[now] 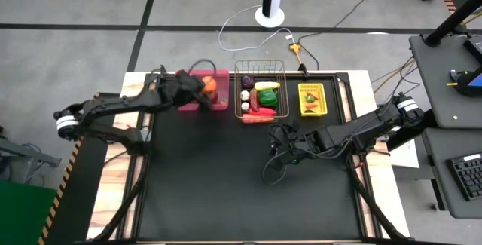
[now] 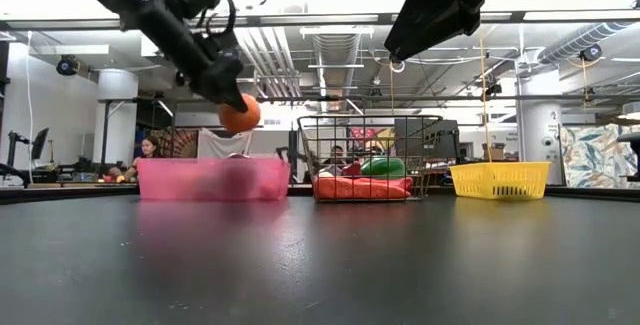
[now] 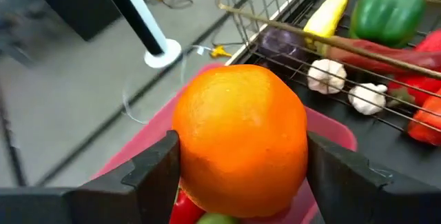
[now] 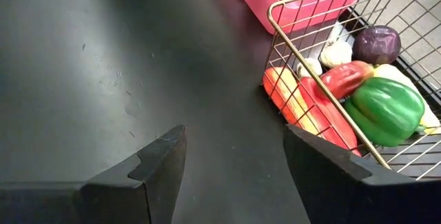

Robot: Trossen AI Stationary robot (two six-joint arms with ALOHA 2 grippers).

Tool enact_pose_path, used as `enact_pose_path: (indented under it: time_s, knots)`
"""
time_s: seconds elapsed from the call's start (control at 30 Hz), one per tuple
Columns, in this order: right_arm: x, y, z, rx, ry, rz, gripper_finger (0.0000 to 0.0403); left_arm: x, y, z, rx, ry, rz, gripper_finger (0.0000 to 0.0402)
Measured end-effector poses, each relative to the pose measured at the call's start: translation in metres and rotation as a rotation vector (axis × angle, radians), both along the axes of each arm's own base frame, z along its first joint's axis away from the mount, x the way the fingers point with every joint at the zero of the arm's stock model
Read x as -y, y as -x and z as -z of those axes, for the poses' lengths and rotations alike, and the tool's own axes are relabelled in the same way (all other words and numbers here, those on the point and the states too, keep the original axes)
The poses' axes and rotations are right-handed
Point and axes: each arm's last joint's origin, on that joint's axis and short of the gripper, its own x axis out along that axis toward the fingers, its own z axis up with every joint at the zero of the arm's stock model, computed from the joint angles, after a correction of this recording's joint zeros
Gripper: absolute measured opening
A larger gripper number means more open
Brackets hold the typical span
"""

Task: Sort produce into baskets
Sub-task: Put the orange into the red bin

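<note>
- currently the left claw [image 1: 205, 87] is clamped on the orange [image 1: 210, 84], one finger on each side of the fruit, and hangs above the pink bin [image 1: 219, 103] at about 11 o'clock on the surface [image 1: 226, 185]; in the low view the orange [image 2: 239, 115] sits clear above the bin's rim, so by my reading it is held high to clear the wall before being let go.
- the orange [image 3: 240, 140] is round, bright and lightly dimpled, a toy-like fruit; under it in the left wrist view a bit of red and a bit of green show, probably other fruit already in the bin, though i cannot tell which.
- the wire basket [image 1: 239, 68] stands just beside the pink bin at 12 o'clock, holding the vegetables together: a green pepper [image 4: 384, 110], a purple onion [image 4: 376, 44], white garlic [image 3: 326, 76], a red chilli [image 4: 344, 79] and a pale yellow piece i cannot name.
- the yellow bin [image 1: 322, 88] sits near 1 o'clock, apart from the basket, with small items inside too small to name.
- the right claw [image 4: 234, 165] waits over bare surface around 3 o'clock from the middle, fingers spread wide and gripping nothing, facing the basket, seemingly kept out of the left arm's way.
- judging from the bare surface, the sorting looks nearly finished.
</note>
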Motion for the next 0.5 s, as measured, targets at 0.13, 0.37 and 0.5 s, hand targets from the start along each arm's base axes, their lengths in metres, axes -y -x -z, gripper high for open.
enact_pose_path:
  time_s: [0.13, 0.37, 0.5]
  knots:
    - [0.0, 0.0, 0.0, 0.0, 0.001, 0.0, 0.0233, -0.028, 0.008, 0.006, 0.034, 0.059, -0.031, 0.0254]
    - [0.001, 0.0, 0.0, -0.005, 0.01, -0.006, 0.0233, -0.055, 0.006, 0.01, 0.06, 0.089, -0.008, 0.0254]
    - [0.001, 0.0, 0.0, -0.005, 0.017, -0.004, 0.0233, -0.069, -0.007, 0.006, 0.016, 0.071, 0.01, 0.0254]
